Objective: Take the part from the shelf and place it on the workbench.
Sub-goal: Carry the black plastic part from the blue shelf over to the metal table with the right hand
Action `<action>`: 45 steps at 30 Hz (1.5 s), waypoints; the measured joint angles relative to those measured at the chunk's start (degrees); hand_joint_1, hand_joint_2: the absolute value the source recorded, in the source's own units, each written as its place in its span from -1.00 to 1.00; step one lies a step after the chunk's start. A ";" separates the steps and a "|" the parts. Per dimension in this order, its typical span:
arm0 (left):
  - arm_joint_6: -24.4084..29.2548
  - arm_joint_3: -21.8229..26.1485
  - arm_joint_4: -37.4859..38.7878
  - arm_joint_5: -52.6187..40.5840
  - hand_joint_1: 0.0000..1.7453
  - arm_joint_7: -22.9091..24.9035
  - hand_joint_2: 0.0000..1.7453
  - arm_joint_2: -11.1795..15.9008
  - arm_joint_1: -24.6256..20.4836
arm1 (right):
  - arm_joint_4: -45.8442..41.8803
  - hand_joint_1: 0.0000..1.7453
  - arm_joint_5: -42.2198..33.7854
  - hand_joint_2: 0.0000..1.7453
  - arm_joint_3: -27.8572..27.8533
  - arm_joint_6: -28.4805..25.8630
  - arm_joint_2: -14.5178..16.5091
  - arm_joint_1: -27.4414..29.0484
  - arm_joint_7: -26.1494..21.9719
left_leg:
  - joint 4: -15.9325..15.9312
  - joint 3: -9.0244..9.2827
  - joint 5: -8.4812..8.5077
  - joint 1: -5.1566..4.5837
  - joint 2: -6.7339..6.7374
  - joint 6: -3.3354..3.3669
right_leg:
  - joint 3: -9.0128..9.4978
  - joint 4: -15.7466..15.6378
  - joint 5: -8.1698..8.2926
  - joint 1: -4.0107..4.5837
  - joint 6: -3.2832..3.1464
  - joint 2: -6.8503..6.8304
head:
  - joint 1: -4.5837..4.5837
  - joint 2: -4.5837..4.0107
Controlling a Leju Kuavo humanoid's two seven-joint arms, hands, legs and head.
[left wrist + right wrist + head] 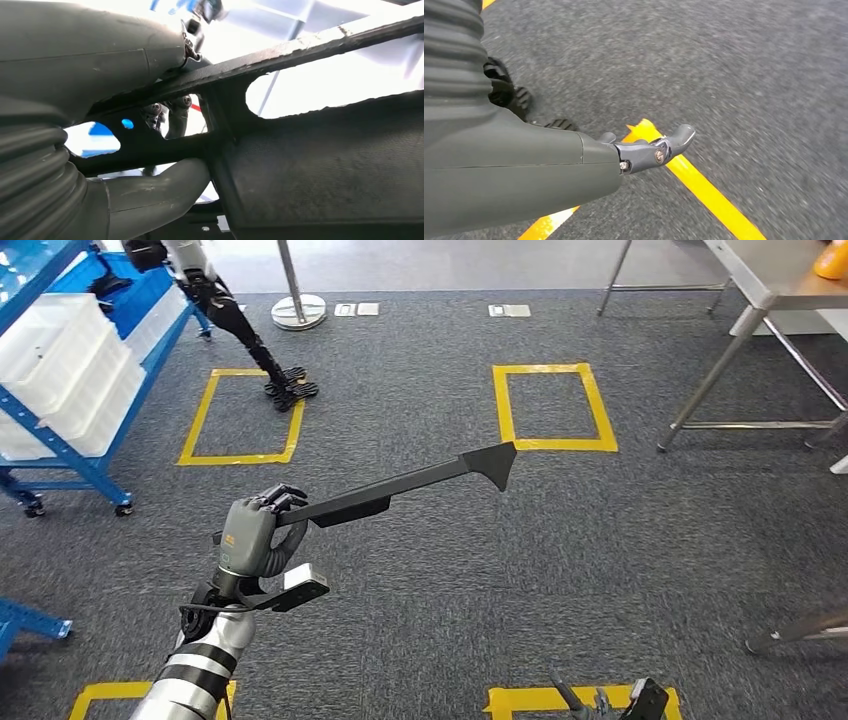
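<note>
My left hand (255, 532) grips one end of the part (400, 485), a long thin black bar with a pointed bracket at its far end. The part hangs over the grey carpet and points to the right and away from me. In the left wrist view the part (325, 165) runs close across the picture, with my left hand (90, 65) wrapped around its cut-out frame. My right hand (610, 702) hangs low at the bottom edge; in the right wrist view my right hand (549, 155) holds nothing, a finger stretched out above a yellow tape line. The steel workbench (770, 280) stands at the far right.
The blue shelf (60, 430) with white bins (60, 360) stands at the far left. Beside it another robot's dark leg (250, 340) stands on a yellow tape square. More tape squares (553, 408) mark the carpet. A round post base (298, 310) sits farther back. An orange object (832, 260) lies on the workbench.
</note>
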 joint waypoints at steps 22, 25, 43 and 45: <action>0.00 -1.88 0.74 -0.51 1.00 1.22 1.00 1.19 -0.35 | -0.01 -1.00 -0.34 1.00 0.45 0.11 0.03 0.02 0.32 | -11.30 3.79 7.80 -0.57 4.25 1.71 | -1.98 2.67 -0.89 0.52 2.81 -3.78 | 0.56 0.00; 0.00 -2.03 0.73 -0.45 1.00 1.21 1.00 1.25 -0.50 | -0.01 -1.00 -0.36 1.00 0.46 0.14 0.03 -0.10 0.33 | -11.54 4.49 7.33 -0.86 6.02 0.82 | -0.80 0.52 -0.22 1.11 1.85 -3.48 | 0.43 0.00; 0.00 -2.30 0.66 0.30 1.00 1.01 1.00 2.04 0.19 | 1.35 -1.00 0.59 1.00 0.44 -8.64 -0.32 5.05 11.02 | -11.12 3.33 8.29 0.31 -3.05 1.43 | -1.49 1.68 -1.02 0.31 1.62 5.98 | -0.11 0.00; 0.00 -1.94 0.37 0.26 1.00 0.84 1.00 2.11 0.48 | 1.79 -1.00 1.27 1.00 0.46 -10.14 -0.21 5.95 13.05 | -11.49 3.57 8.39 0.18 -1.57 2.03 | -4.45 7.30 -3.53 0.50 1.36 1.87 | 0.15 0.00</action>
